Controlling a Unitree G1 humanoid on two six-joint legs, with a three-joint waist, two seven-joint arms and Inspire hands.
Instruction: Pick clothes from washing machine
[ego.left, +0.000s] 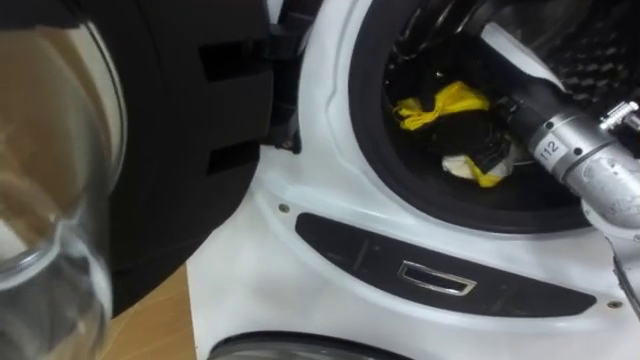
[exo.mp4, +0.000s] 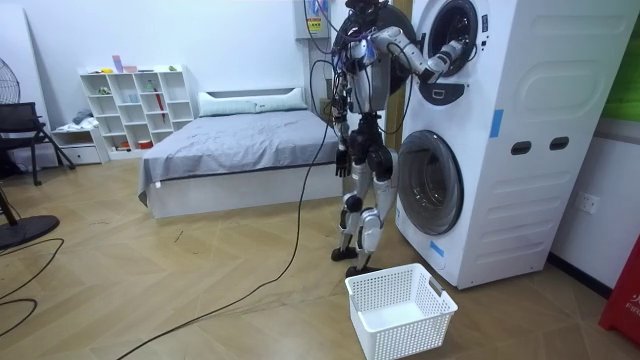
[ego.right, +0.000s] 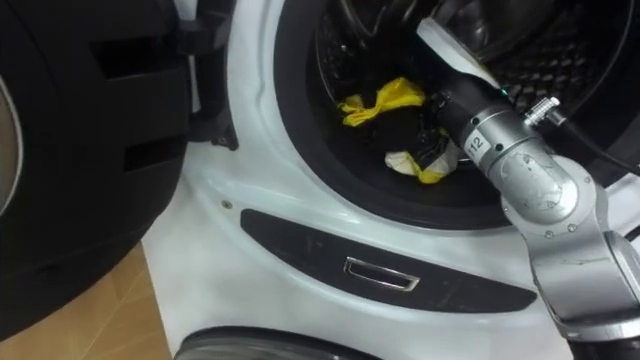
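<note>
Right eye view: reaches inside the washing machine drum (ego.right: 560, 60) with right hand (ego.right: 440, 135), buried among yellow-and-black clothes (ego.right: 385, 98) there; grip impossible to tell.

Grey bed (exo.mp4: 235, 145) set against a white wall (exo.mp4: 200, 40), white cubby shelf (exo.mp4: 138, 105) placed beside the bed on the room view's left, herringbone wood floor (exo.mp4: 150, 290) laid before it

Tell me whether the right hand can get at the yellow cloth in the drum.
Probably yes: the door stands open, and the right hand is inside the drum, right beside the yellow cloth.
</note>
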